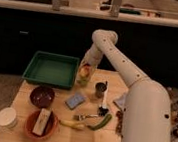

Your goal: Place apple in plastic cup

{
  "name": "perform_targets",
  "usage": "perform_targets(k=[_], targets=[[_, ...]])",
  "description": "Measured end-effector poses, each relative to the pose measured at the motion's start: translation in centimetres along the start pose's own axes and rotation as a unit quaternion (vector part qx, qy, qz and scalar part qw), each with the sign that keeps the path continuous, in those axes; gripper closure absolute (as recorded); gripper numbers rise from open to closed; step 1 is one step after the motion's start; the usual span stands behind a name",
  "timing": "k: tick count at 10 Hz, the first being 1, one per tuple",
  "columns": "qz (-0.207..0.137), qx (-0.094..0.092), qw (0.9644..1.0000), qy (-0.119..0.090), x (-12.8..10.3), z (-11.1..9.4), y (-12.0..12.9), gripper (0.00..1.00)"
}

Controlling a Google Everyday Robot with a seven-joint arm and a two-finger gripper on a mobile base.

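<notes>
The gripper (85, 69) hangs at the back of the wooden table, just right of the green tray. The orange-red apple (84, 72) shows right at the gripper's tip. Directly below it stands the pale yellow-green plastic cup (82, 80), mostly hidden by the gripper and the apple. The apple sits at the cup's mouth; I cannot tell whether it is still gripped or resting in the cup. The white arm reaches in from the lower right, bends high at the back and comes down onto the cup.
A green tray (51, 69) lies left of the cup and a grey metal cup (100, 90) to its right. Nearer me are a dark red bowl (42, 96), an orange bowl (29, 127), a white cup (6, 117), a blue sponge (75, 100), a banana (72, 124) and grapes (120, 122).
</notes>
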Motion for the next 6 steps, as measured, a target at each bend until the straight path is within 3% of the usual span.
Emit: perform_targets(k=[4,6], targets=[[0.003,0.003,1.0000,-0.006,0.14,0.13,0.00,0.34],[0.004,0.003,1.0000,-0.007,0.17,0.16,0.02,0.21]])
